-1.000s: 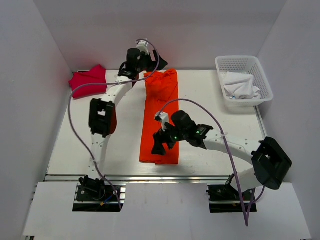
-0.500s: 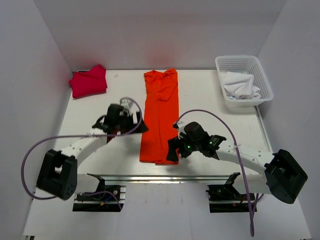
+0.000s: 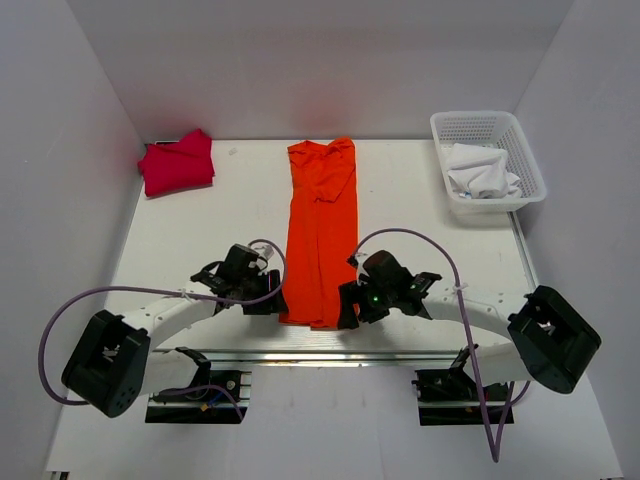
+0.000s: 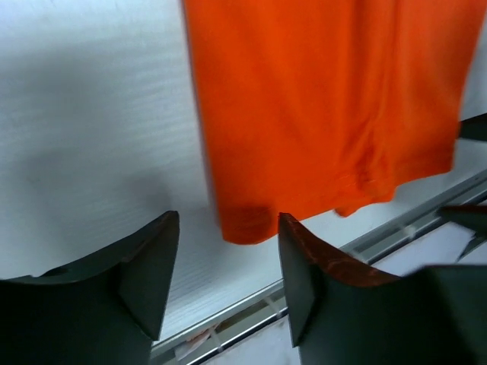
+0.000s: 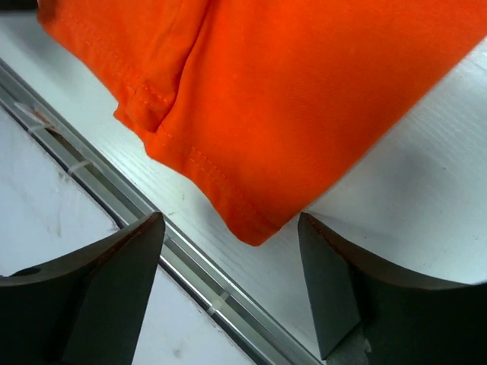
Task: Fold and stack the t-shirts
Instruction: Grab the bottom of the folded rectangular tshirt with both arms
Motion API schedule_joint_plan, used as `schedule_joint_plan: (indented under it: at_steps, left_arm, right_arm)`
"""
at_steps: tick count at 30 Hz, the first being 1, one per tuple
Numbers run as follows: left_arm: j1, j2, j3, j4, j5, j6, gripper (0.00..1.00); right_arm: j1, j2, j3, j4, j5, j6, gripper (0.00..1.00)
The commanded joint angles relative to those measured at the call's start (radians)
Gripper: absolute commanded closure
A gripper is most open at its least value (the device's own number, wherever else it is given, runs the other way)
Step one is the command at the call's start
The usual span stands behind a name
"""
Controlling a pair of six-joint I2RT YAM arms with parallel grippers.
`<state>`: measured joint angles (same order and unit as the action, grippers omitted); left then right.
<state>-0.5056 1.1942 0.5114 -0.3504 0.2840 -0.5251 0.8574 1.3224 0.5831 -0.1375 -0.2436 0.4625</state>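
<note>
The orange t-shirt (image 3: 322, 235) is laid lengthwise on the counter (image 3: 420, 220), its near corners framed by parted left fingers (image 4: 148, 274) and right fingers (image 5: 335, 281), the crimson t-shirt (image 3: 178, 162) far left, a white cloth (image 3: 480, 170) kept in the far-right basket (image 3: 478, 117).

The orange t-shirt (image 3: 322, 235) down the centre of the top view is a bright, plain orange, and its hem stitching is the same orange. At upper left of the frame, the crimson-pink t-shirt (image 3: 177, 163) is just as plain. The table (image 3: 200, 230) is white with fine ribbing, and the rail (image 3: 300, 352) along the bottom is silver. At upper right, the basket (image 3: 531, 178) is white latticework and the cloth (image 3: 480, 170) in it is white. My left arm (image 3: 170, 310) and right arm (image 3: 480, 305) are white with black joints and purple cables (image 3: 402, 231). My left gripper (image 3: 268, 300) and right gripper (image 3: 348, 306) are black. The right one shows small green lights (image 3: 372, 297), and 1 left finger (image 4: 327, 262) has a reddish-brown tinge along its edge.
</note>
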Motion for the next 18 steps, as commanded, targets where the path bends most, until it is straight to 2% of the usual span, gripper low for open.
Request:
schedule_joint_plan:
  at_steps: [1, 6, 8, 12, 16, 18]
  left_arm:
    - [-0.022, 0.005, -0.013, -0.034, -0.008, -0.007, 0.37]
    - [-0.053, -0.008, -0.048, -0.053, -0.020, -0.016, 0.38]
    - [-0.062, 0.008, -0.048, -0.044, -0.020, -0.016, 0.42]
    - [-0.082, 0.042, -0.037, -0.032, 0.004, -0.016, 0.61]
    - [-0.091, 0.060, -0.037, -0.032, -0.017, -0.016, 0.68]
    - [-0.100, 0.085, -0.010, -0.032, 0.012, -0.016, 0.77]
  right_arm:
    - [0.000, 0.017, -0.011, 0.018, 0.027, 0.030, 0.25]
    - [0.000, 0.070, 0.001, 0.024, 0.023, 0.036, 0.32]
    - [0.000, 0.086, 0.010, 0.032, 0.015, 0.030, 0.34]
    - [0.000, 0.110, 0.027, 0.010, 0.013, 0.022, 0.42]
    - [-0.001, 0.098, 0.021, 0.007, 0.018, 0.024, 0.55]
    - [0.000, 0.104, 0.029, -0.005, 0.020, 0.021, 0.62]
